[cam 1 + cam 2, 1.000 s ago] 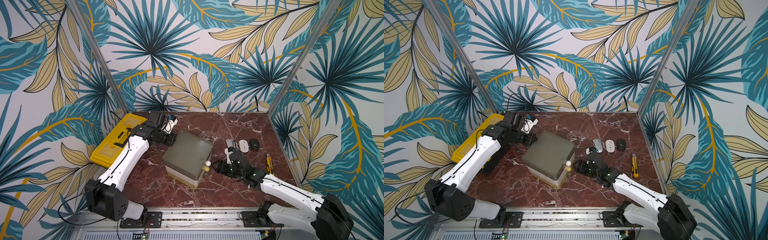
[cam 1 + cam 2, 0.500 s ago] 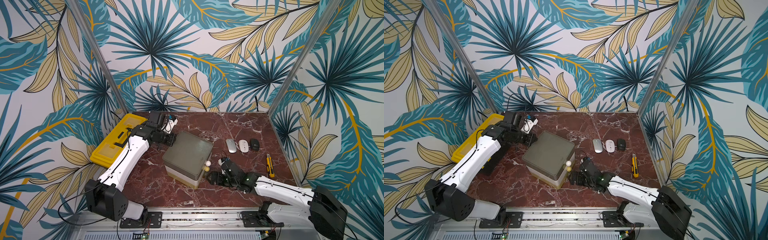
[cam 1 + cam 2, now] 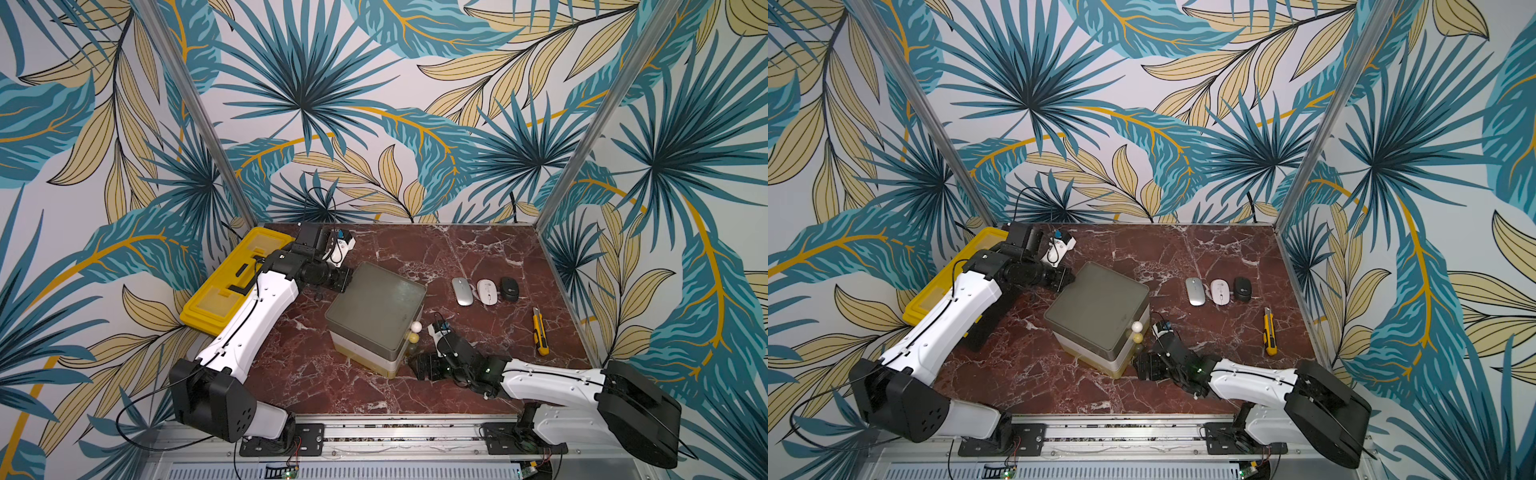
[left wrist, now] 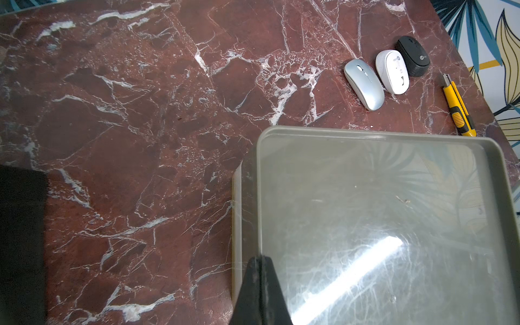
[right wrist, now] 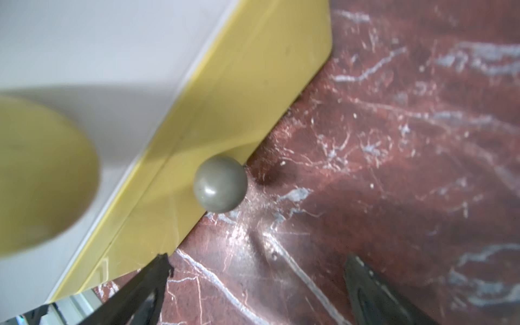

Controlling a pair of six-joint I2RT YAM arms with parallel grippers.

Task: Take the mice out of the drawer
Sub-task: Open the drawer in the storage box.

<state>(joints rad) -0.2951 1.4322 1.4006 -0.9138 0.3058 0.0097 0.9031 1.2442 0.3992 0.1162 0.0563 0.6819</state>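
Three mice lie in a row on the marble at the right: silver [image 3: 462, 291], white [image 3: 486, 291] and black [image 3: 509, 288], also in the left wrist view as silver [image 4: 364, 84], white [image 4: 392, 71] and black [image 4: 413, 55]. The drawer unit [image 3: 376, 309] with a grey top stands mid-table, its drawers pushed in and their contents hidden. My left gripper [image 4: 260, 259] is shut, its tip resting on the unit's rear top corner. My right gripper [image 5: 257, 259] is open and empty, low over the marble. It faces the grey knob [image 5: 220, 183] of the yellow bottom drawer [image 5: 239, 84].
A yellow-black utility knife [image 3: 540, 332] lies right of the unit, near the right wall. A yellow toolbox [image 3: 232, 286] lies at the back left beside my left arm. White [image 3: 417, 327] and yellowish [image 3: 413, 338] knobs stick out from the unit's front.
My right arm drew back from the row of mice toward the table's front and dropped low beside the unit's bottom drawer. The silver mouse is now uncovered. The left arm has not moved.
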